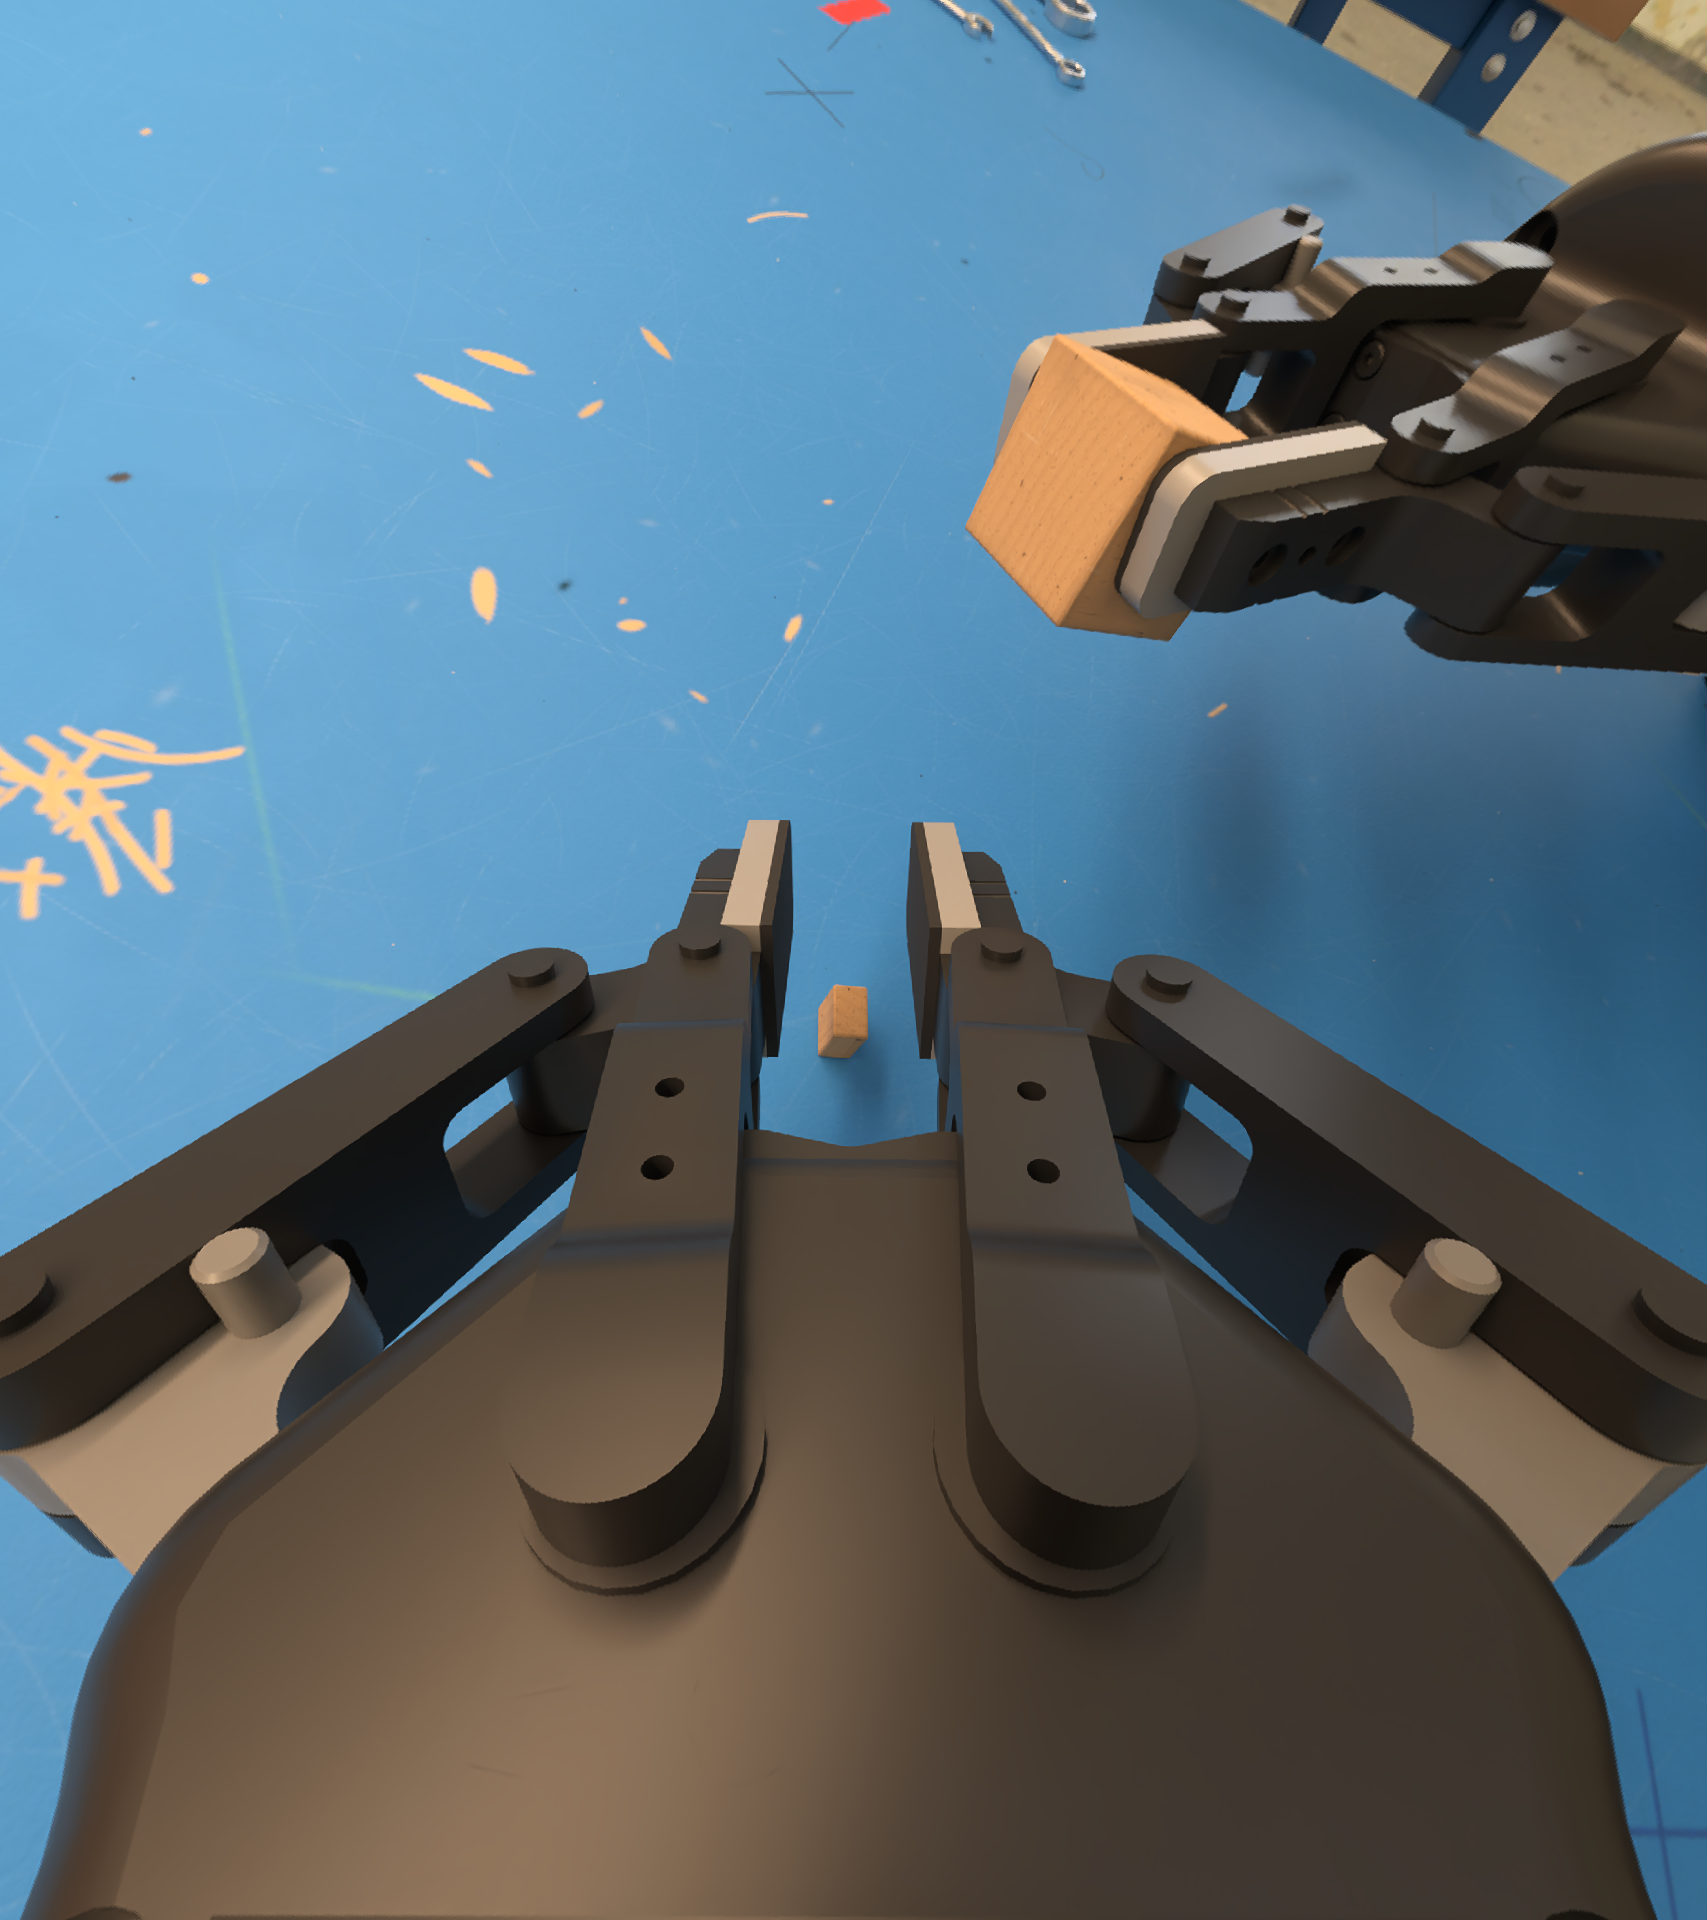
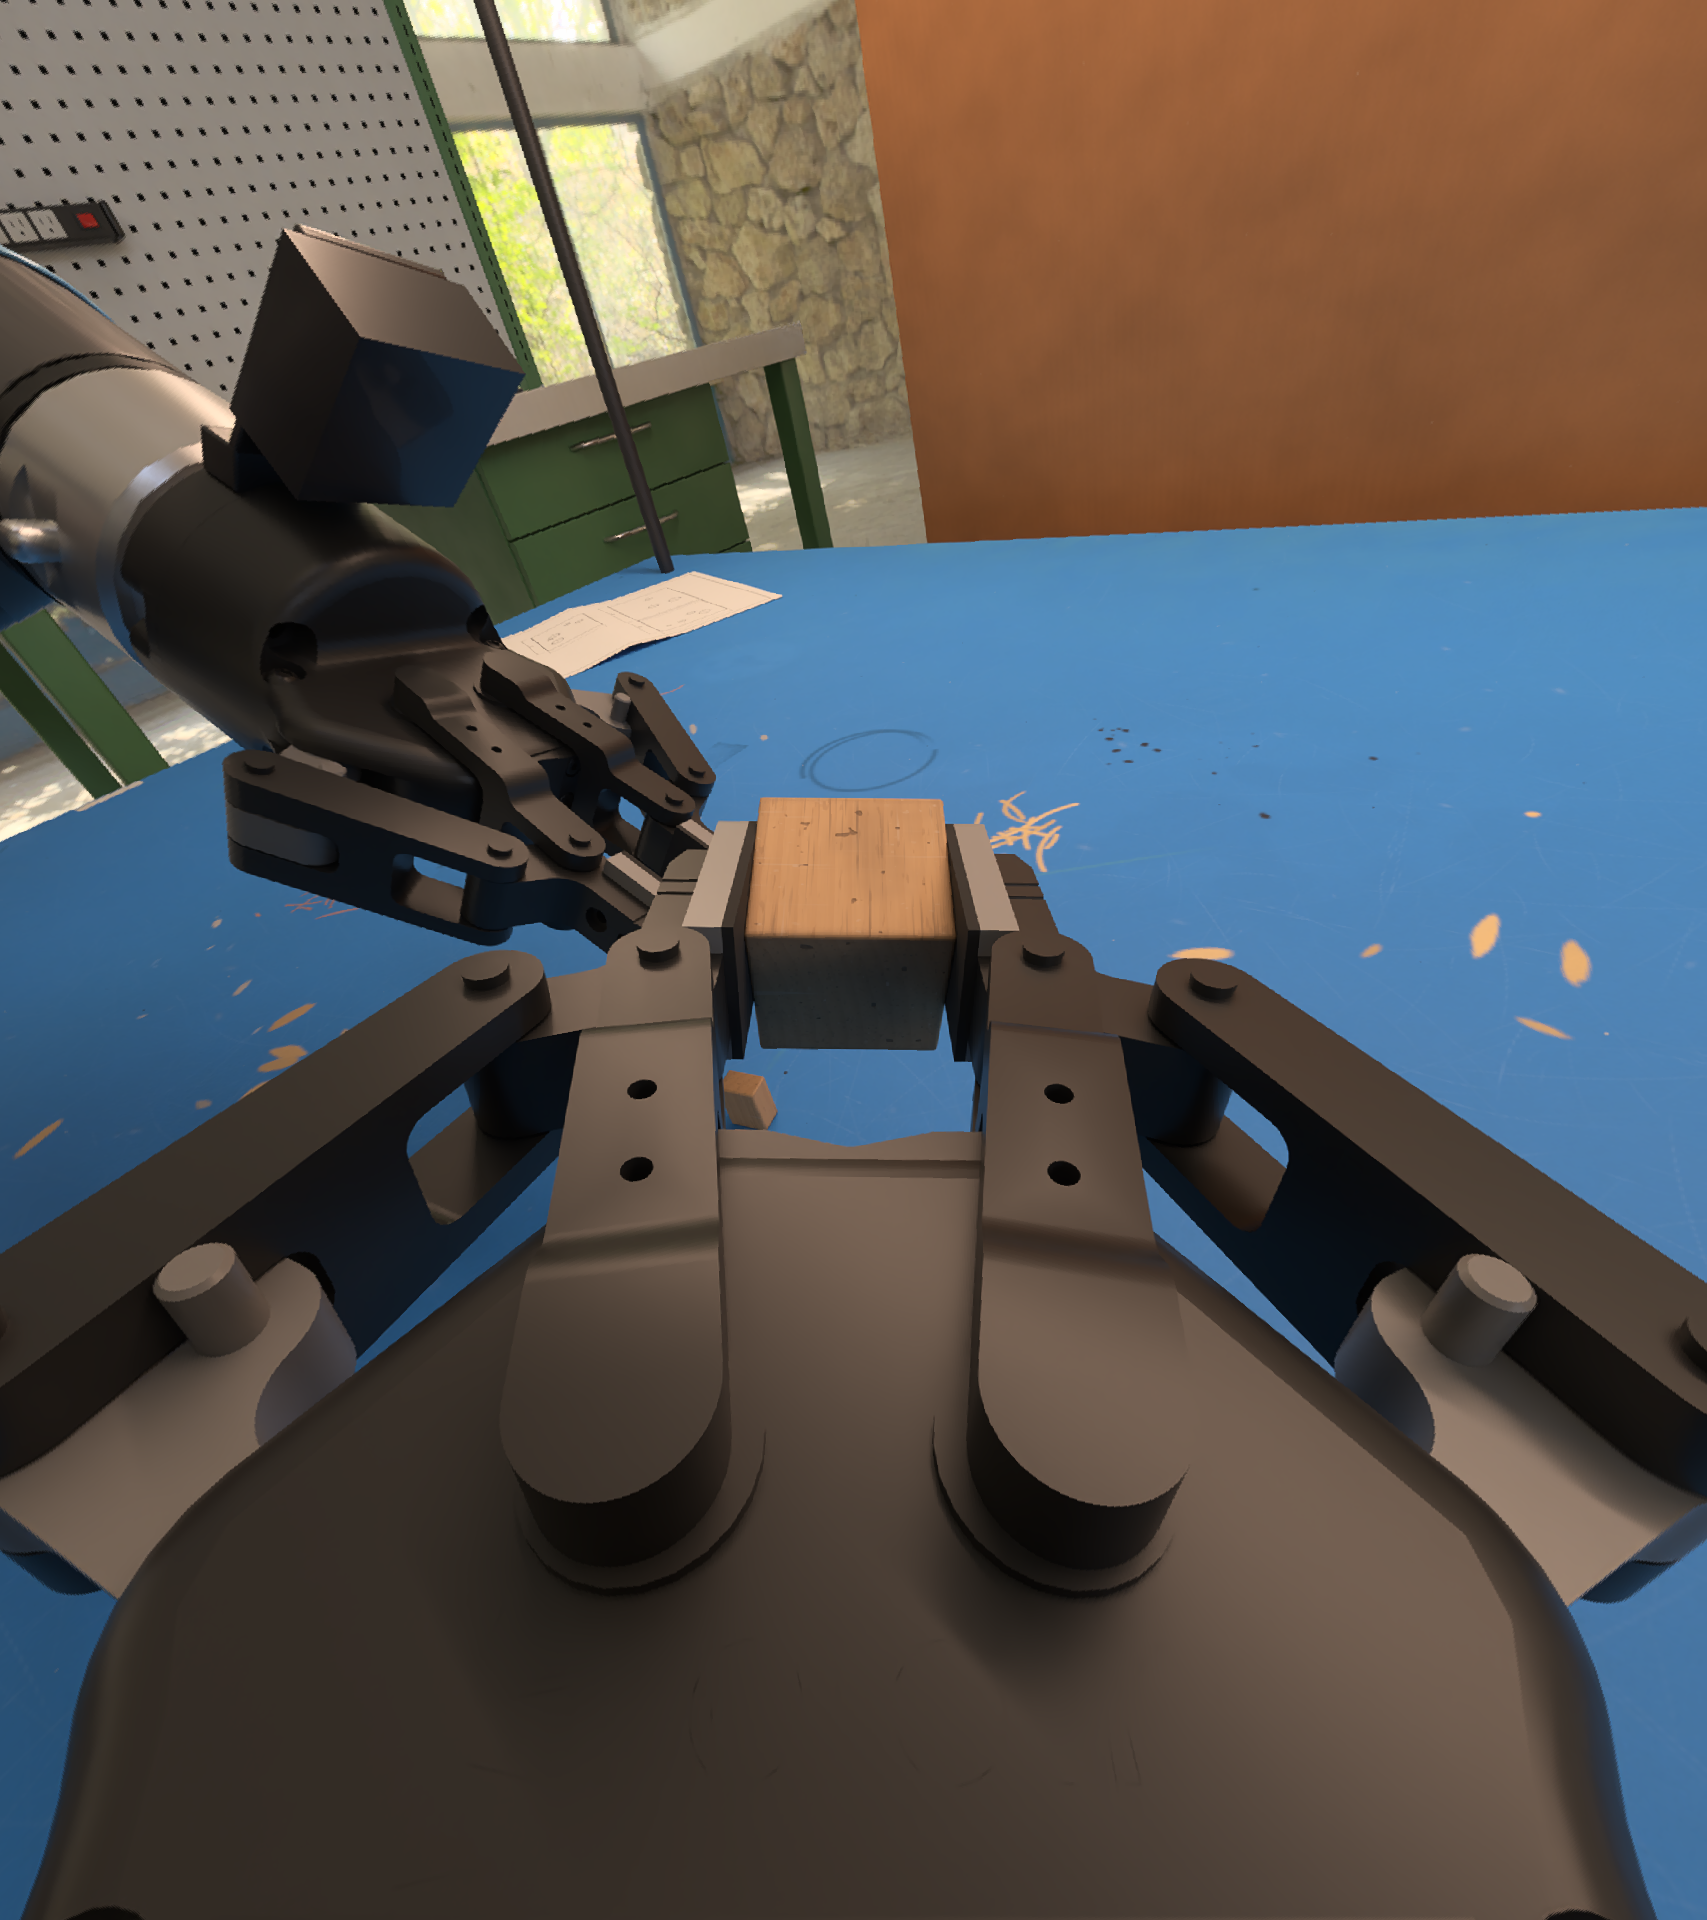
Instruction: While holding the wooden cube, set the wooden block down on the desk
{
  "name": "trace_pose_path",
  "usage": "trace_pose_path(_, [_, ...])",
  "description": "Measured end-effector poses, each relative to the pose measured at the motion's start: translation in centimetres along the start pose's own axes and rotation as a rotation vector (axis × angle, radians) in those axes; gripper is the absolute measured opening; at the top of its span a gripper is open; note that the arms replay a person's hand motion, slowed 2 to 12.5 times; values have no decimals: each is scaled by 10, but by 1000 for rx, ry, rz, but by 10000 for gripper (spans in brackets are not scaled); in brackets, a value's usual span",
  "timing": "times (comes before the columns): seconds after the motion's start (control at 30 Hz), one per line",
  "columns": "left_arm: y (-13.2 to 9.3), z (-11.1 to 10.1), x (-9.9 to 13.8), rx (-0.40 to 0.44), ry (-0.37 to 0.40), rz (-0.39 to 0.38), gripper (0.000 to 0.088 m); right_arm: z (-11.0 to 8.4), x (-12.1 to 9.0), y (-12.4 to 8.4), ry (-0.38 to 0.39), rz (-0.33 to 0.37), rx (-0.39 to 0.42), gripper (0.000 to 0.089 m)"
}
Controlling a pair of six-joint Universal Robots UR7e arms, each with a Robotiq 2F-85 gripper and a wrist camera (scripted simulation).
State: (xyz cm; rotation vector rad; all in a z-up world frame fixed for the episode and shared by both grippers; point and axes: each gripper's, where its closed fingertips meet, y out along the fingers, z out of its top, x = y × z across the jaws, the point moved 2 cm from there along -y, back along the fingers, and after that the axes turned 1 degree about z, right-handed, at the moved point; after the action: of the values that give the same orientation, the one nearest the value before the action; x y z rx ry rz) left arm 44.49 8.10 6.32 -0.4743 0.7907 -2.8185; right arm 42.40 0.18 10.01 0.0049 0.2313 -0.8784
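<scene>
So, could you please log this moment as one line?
left gripper: open, above wooden block | wooden block: on blue desk | right gripper: shut on wooden cube, aloft

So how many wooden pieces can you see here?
2. A large wooden cube is clamped in the right gripper, above the blue desk. A small wooden block lies on the desk below the open left gripper.
</scene>
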Motion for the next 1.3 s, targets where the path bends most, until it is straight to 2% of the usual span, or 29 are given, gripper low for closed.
trace_pose_path(0.3, [-5, 5, -1, 38, -34, -28, 200, 0, 1, 1, 9, -1, -4, 301])
trace_pose_path(1.3, [-10, 7, -12, 69, -85, -16, 52, 0, 4, 3, 33, 4, -6, 301])
